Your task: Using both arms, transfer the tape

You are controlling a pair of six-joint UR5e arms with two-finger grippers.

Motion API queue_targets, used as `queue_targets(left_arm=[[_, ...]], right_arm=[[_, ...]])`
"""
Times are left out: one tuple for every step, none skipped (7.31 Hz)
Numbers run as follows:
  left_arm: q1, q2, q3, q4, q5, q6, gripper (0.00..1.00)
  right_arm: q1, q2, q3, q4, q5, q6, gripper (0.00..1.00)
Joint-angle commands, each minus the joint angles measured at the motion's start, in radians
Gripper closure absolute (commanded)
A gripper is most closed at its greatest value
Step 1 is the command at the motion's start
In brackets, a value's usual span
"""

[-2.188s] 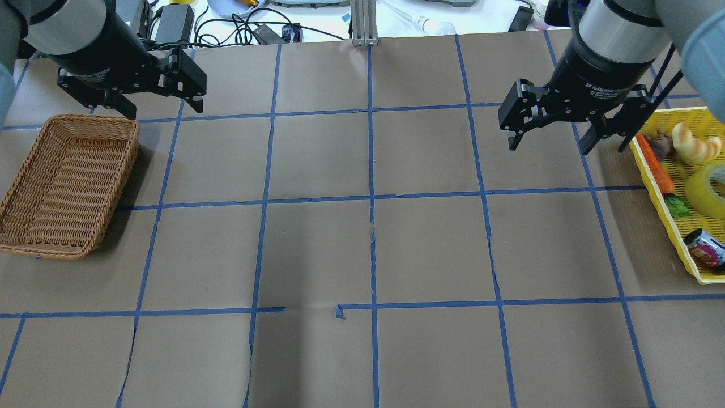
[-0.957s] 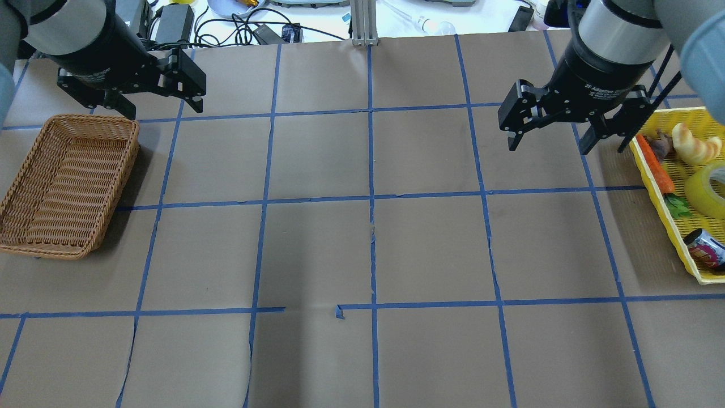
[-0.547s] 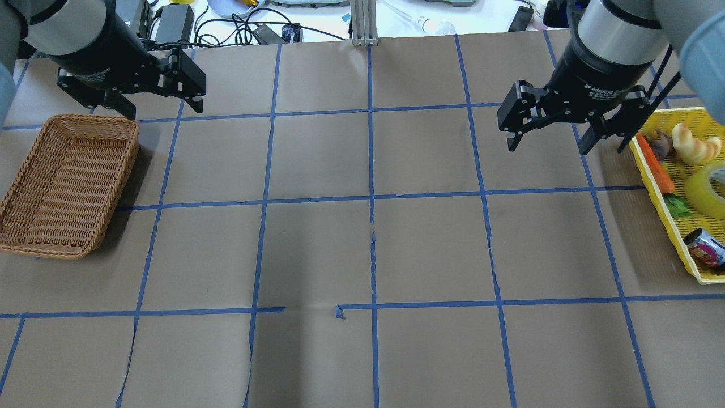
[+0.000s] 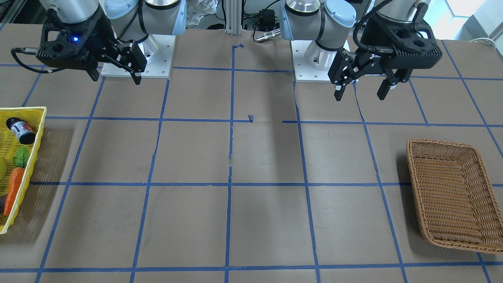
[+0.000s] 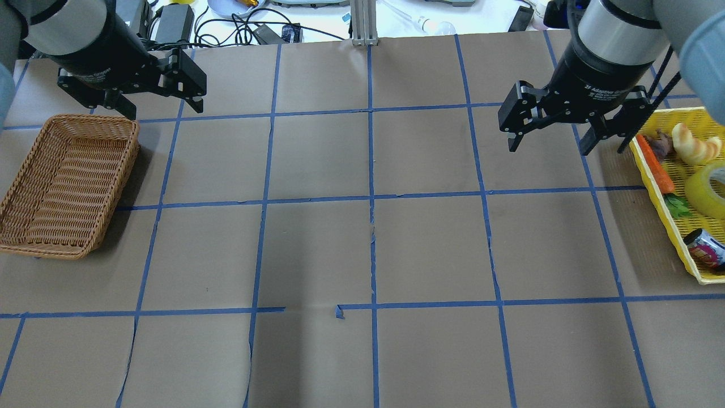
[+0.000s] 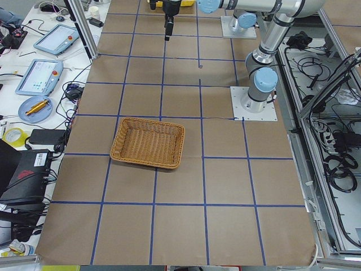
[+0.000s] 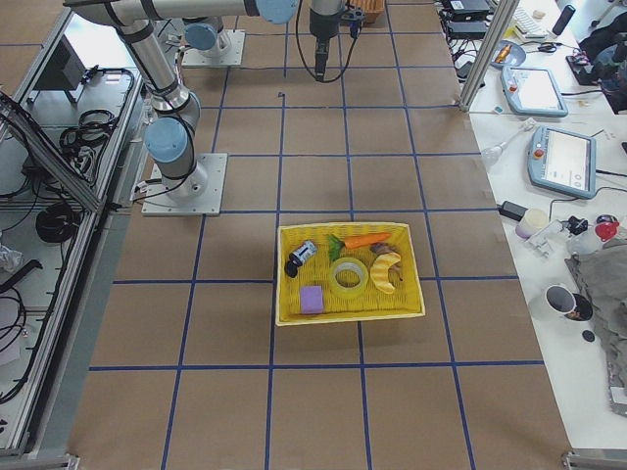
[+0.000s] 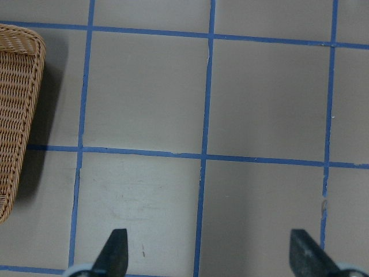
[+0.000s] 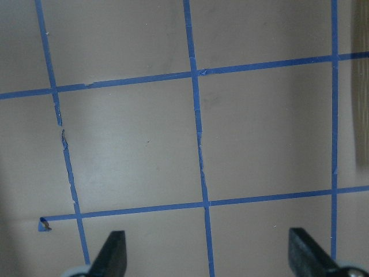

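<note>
Looks straight down on brown paper (image 9: pixel 132 150) crossed by blue tape lines (image 9: pixel 196 138), one of them frayed and broken, with a small curled scrap (image 9: pixel 43 224) at a line's end. Shows the right gripper (image 9: pixel 210 257) with its black fingertips (image 9: pixel 113 254) spread wide over the paper. Catches a blurred pale strip (image 9: pixel 362 75), too indistinct to identify.

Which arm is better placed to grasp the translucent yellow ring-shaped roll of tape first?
The right. The right gripper, open, hangs just beside the yellow plastic tray holding the translucent yellow tape roll. The left gripper, also open, hangs across the table by the brown wicker basket.
</note>
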Motion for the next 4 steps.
queue_targets(left_arm=[[-0.001,0.000,0.000,0.000,0.001,0.000,0.00],[0.000,0.000,0.000,0.000,0.001,0.000,0.00],[-0.001,0.000,0.000,0.000,0.001,0.002,0.00],[-0.001,0.000,0.000,0.000,0.001,0.002,0.00]], right_arm=[[0.000,0.000,0.000,0.000,-0.002,0.000,0.00],[0.000,0.000,0.002,0.000,-0.005,0.000,0.00],[-0.002,0.000,0.003,0.000,-0.007,0.001,0.00],[-0.002,0.002,0.003,0.000,-0.007,0.002,0.00]])
